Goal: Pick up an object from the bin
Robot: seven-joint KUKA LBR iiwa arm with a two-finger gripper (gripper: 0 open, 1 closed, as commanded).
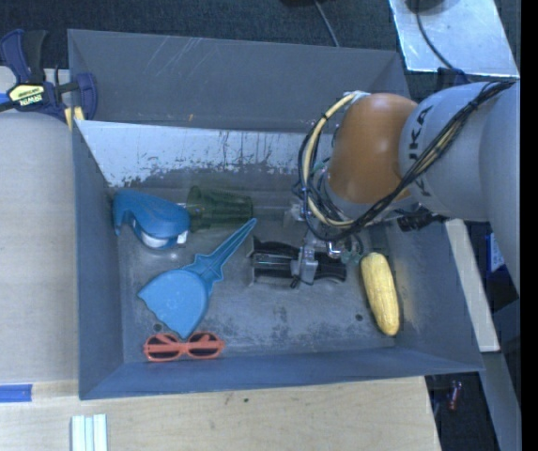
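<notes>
Scuffed grey bin floor [287,322] lay open left of the yellow corn cob [381,294]; just left of the cob hung the tool [267,263], fingers spread.

"KA" lettering, on the arm [470,153]

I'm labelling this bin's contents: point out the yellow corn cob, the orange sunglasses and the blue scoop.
yellow corn cob [381,294], camera view, middle of the cob.
orange sunglasses [183,347], camera view, bridge between the lenses.
blue scoop [176,297], camera view, its broad blade.
</notes>
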